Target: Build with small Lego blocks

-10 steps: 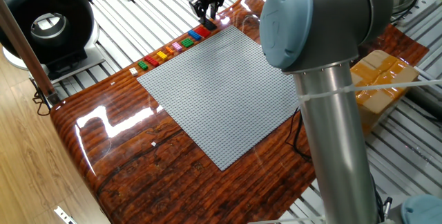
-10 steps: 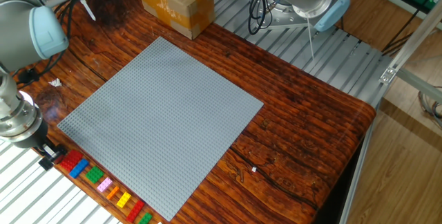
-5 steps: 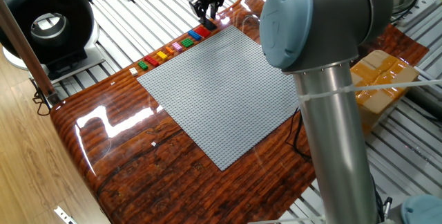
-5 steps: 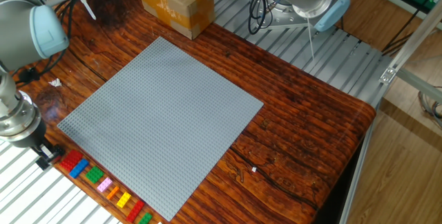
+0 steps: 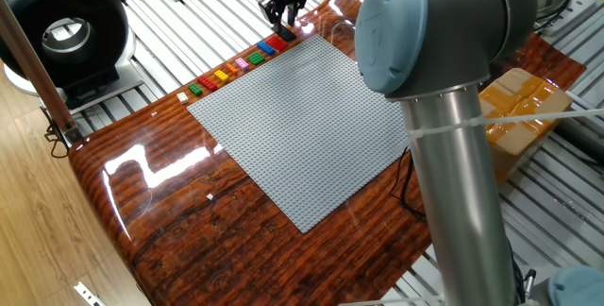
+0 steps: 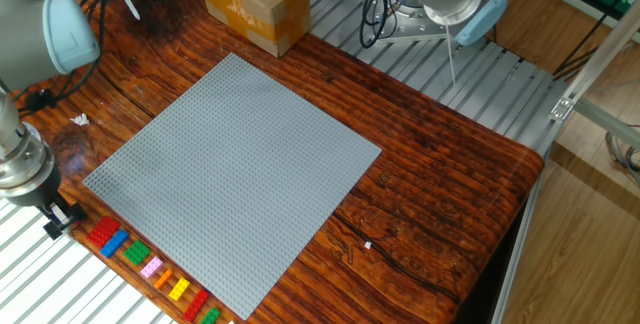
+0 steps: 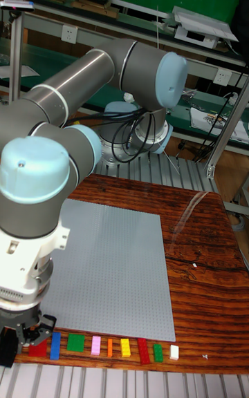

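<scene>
From one fixed view, the black two-finger gripper (image 5: 283, 18) hangs at the far end of the row of small Lego blocks (image 5: 233, 65), tiny coloured plastic bricks lined up along the edge of the large grey studded baseplate (image 5: 311, 122), likely staged there as a pick queue. Fingers point down just beside the red brick (image 5: 279, 40); can't tell from here if they touch it or how wide they stand. Baseplate bare, so building looks not yet started. From the other fixed view, the gripper (image 6: 55, 219) sits just beside the red brick (image 6: 101, 231), off its outer end, apparently not on it; the brick lies flat on the brown wooden tabletop (image 6: 440, 174), with blue, green, pink, orange, yellow and more in line. Jaw gap hidden here too. Brown cardboard box (image 6: 255, 4) at the far corner, well apart. From the tall fixed view, the gripper (image 7: 29, 338) is just left of the red brick (image 7: 38, 349); fingers appear slightly apart, holding nothing visible, but not certain. Row runs along the baseplate's near edge.
</scene>
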`<control>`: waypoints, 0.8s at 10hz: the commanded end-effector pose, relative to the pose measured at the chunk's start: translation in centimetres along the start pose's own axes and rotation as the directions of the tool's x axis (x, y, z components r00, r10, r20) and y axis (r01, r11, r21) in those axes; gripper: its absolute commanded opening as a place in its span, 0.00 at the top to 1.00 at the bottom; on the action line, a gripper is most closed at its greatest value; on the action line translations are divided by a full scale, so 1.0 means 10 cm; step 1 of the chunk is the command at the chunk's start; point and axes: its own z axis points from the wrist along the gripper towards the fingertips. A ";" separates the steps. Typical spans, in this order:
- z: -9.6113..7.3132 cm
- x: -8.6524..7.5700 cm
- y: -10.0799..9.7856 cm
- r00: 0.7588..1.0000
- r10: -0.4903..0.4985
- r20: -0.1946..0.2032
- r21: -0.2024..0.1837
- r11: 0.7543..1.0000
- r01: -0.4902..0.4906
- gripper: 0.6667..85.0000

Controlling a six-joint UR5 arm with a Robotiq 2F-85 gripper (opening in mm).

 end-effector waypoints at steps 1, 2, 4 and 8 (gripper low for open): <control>-0.11 0.18 0.06 1.000 0.030 0.002 -0.017 0.999 -0.030 1.00; -0.13 0.29 0.12 0.999 0.042 0.002 -0.033 0.999 -0.042 1.00; -0.17 0.46 0.24 0.998 0.056 0.013 -0.074 0.996 -0.055 1.00; -0.10 0.64 0.02 0.999 0.039 0.028 -0.065 0.997 -0.037 1.00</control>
